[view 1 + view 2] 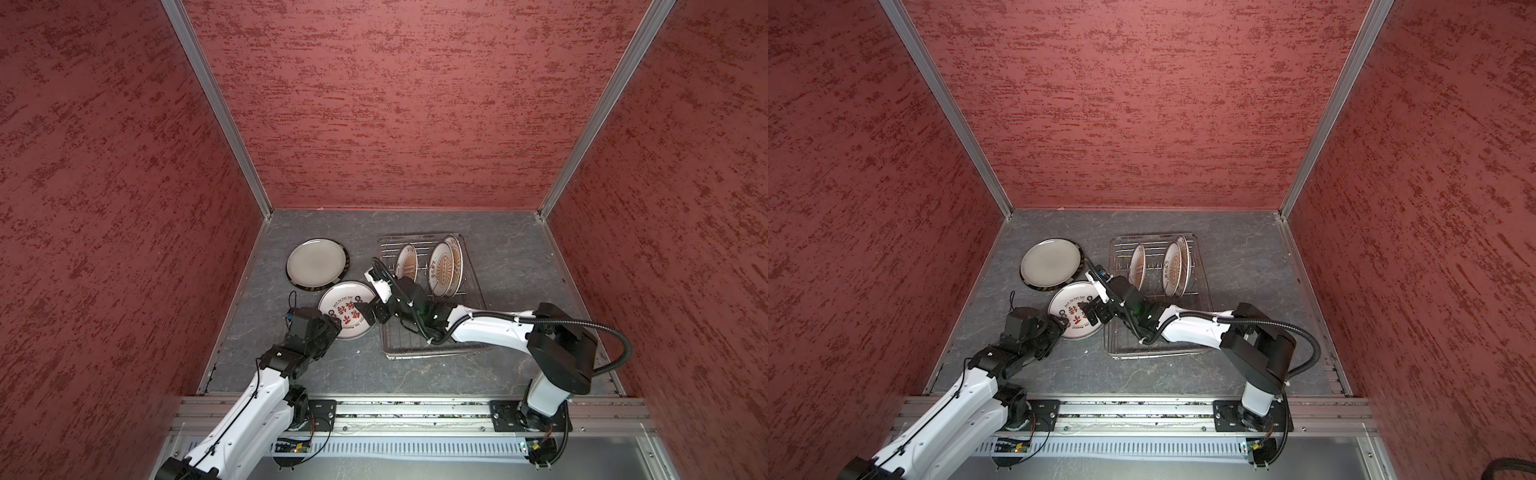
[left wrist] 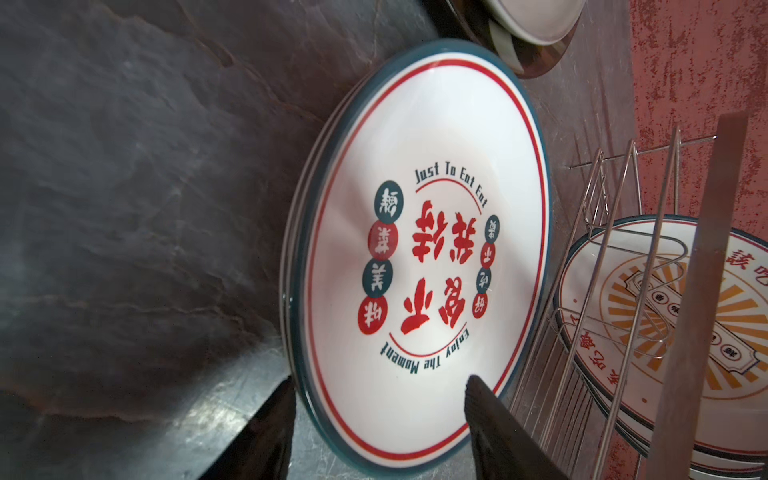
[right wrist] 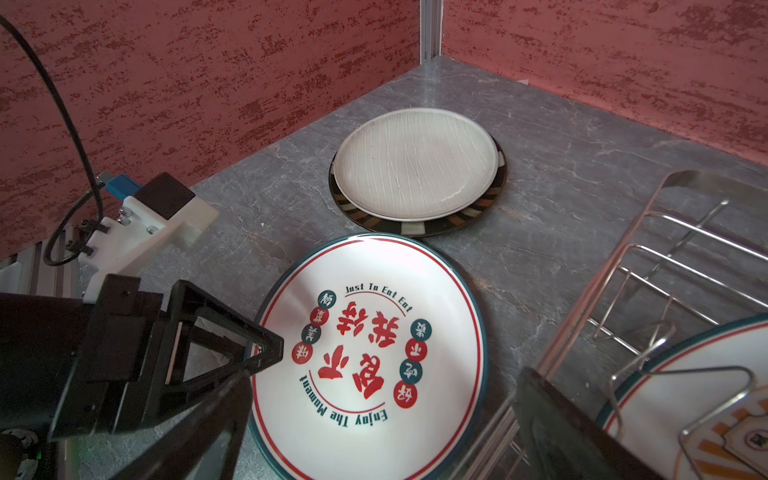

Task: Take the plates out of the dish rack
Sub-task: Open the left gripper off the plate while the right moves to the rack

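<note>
A white plate with red characters (image 1: 347, 307) lies flat on the grey table, left of the dish rack (image 1: 432, 353). My left gripper (image 2: 379, 382) is open around its near rim, one finger low beside the edge and one over the white face. My right gripper (image 3: 386, 424) hangs wide open just above the same plate (image 3: 374, 340), holding nothing. Three sunburst plates (image 1: 406, 259) (image 1: 441, 268) (image 1: 456, 253) stand upright between the rack's prongs. At the back left a plain off-white plate (image 1: 316, 262) rests on a dark striped plate (image 1: 309, 287).
Red walls close in the table on three sides, the left one near the stacked plates. The right arm (image 1: 490, 328) reaches across the rack's front half. An aluminium rail (image 1: 415, 409) runs along the front edge.
</note>
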{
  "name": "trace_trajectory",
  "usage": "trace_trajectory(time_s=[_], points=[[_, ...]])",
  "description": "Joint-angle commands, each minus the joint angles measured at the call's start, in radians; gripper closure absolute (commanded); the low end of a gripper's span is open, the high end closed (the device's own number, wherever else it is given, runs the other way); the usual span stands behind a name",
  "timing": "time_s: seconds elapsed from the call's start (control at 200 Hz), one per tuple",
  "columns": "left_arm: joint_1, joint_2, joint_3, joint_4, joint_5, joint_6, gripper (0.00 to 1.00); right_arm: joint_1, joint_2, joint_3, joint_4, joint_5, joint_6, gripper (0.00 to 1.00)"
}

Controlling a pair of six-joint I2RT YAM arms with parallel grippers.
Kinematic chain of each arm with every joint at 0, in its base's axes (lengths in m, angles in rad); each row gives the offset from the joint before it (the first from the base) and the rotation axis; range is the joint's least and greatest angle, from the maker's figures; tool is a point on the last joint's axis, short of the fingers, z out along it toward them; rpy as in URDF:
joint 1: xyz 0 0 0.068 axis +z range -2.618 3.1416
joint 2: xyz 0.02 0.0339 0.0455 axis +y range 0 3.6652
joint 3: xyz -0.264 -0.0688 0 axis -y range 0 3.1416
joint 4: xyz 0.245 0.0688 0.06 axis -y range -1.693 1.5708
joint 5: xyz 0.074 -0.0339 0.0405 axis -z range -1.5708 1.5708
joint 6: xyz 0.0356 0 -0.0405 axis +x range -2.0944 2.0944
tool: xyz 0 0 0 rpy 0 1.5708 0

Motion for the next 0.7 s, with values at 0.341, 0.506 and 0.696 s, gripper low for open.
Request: trace_trajectory(time_s=[0.341, 0.506, 0.696], points=[[-0.006, -0.129, 0.103, -0.144, -0.098, 0.021, 0.01, 0.008, -0.097, -0.054, 0.061, 0.008, -0.021, 0.01], [-0.006, -0.194, 0.136, -0.21, -0.136, 0.039, 0.01, 0.008, -0.153, -0.07, 0.06, 0.03, 0.009, 0.01], [-0.007, -0.241, 0.18, -0.123, -0.096, 0.138, 0.01, -0.002, -0.246, -0.054, 0.009, 0.101, 0.012, 0.01]])
